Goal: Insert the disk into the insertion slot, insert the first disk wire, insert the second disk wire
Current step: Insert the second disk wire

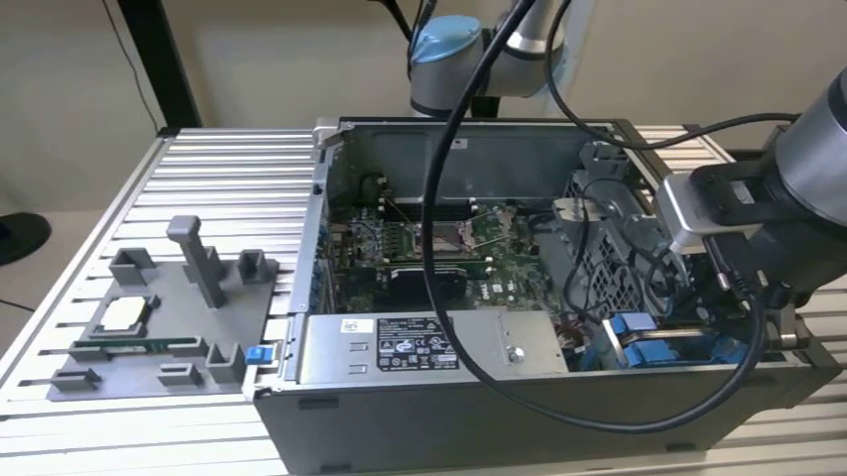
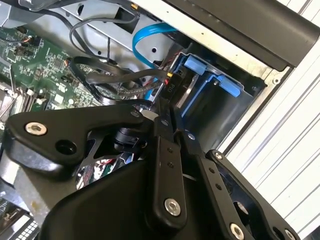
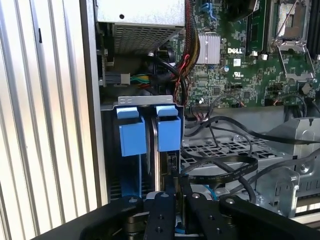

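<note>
Working at insertion slot (image 3: 142,150), blue-railed bay in case corner beside power supply (image 1: 411,347). Disk (image 3: 161,165) sitting edge-on in bay, its blue carrier tabs (image 3: 168,132) level with the empty neighbour's. I am steering end effector (image 2: 159,111) down at disk's rear edge, fingers pinched nearly together on small black wire connector (image 2: 169,90), black wire (image 2: 107,80) trailing behind. Judging good seating needs plug square to socket, straight push, loose blue cable (image 2: 145,42) kept clear.
</note>
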`<state>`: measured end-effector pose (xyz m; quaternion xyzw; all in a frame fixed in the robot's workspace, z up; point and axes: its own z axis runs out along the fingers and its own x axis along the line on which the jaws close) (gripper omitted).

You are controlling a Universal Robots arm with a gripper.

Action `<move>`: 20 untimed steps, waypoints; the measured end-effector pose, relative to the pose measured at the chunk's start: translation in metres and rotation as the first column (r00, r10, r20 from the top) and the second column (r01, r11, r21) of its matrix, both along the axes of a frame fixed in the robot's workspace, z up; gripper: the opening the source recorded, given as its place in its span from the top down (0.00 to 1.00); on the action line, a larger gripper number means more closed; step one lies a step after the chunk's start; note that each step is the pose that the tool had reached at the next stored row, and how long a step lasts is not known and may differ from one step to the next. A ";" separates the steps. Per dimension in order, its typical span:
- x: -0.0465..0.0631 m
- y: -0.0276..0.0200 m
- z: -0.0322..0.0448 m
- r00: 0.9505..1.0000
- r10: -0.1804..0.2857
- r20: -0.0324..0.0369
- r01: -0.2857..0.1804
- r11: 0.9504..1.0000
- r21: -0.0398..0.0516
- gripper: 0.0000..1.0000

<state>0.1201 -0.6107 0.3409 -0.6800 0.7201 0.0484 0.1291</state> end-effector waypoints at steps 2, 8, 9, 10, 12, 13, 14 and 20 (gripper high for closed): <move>0.000 0.0000 -0.0003 1.000 0.004 0.000 -0.004 1.000 0.000 1.00; 0.003 0.0000 -0.0008 1.000 0.016 0.000 -0.016 1.000 0.000 1.00; 0.003 0.0000 -0.0009 1.000 0.018 0.000 -0.018 1.000 0.000 1.00; 0.003 0.0000 -0.0011 1.000 0.019 0.000 -0.019 1.000 0.000 1.00; 0.003 0.0000 -0.0017 1.000 0.022 0.000 -0.022 1.000 0.000 1.00; 0.003 0.0000 -0.0022 1.000 0.024 0.000 -0.024 1.000 0.000 1.00; 0.003 0.0000 -0.0025 1.000 0.025 0.000 -0.025 1.000 0.000 1.00; 0.003 0.0001 -0.0070 0.999 0.038 0.000 -0.038 0.999 -0.003 1.00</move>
